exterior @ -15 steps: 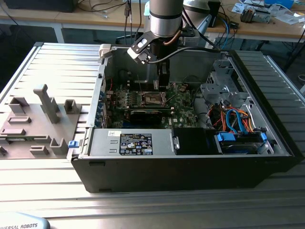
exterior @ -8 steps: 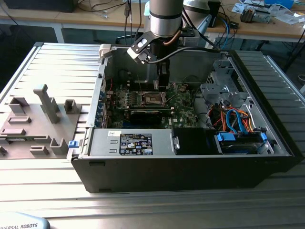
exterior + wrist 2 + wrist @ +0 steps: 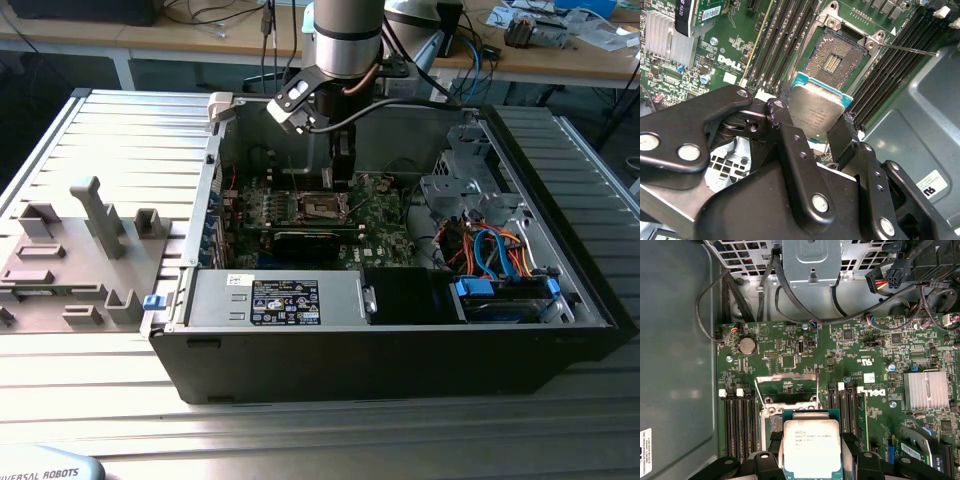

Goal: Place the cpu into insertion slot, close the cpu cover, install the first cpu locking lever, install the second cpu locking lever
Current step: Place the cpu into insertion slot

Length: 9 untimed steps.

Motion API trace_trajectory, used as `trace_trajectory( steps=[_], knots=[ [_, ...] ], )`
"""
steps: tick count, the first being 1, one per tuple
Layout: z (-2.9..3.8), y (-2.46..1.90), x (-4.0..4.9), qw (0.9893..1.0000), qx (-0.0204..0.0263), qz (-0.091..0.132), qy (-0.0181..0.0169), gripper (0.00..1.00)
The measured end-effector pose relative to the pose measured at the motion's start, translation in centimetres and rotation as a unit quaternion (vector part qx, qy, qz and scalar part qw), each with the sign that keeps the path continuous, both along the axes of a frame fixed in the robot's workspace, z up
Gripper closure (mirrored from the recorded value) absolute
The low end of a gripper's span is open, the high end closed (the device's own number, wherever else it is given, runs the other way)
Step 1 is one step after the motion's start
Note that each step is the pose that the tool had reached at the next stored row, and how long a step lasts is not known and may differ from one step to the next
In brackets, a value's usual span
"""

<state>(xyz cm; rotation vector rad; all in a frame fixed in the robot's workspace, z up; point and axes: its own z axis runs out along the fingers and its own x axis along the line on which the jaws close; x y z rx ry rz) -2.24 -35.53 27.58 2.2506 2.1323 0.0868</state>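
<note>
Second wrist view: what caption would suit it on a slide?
The claw grips the cpu by its edges, not yet seated in the insertion slot of the green circuit board.

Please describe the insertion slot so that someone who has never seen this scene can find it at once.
Inside the open black computer case lies a green motherboard. Near its middle, between two banks of long black memory slots, sits the insertion slot. Unlike them it is square, silver-framed, with gold contacts, and the gripper holds the cpu near it.
</note>
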Motion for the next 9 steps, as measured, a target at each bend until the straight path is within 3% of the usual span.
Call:
trace_trajectory(
  steps=[9],
  knots=[
    [-0.06,0.00,-0.14,1.0000,0.0000,0.000,0.0000,0.46]
  ],
)
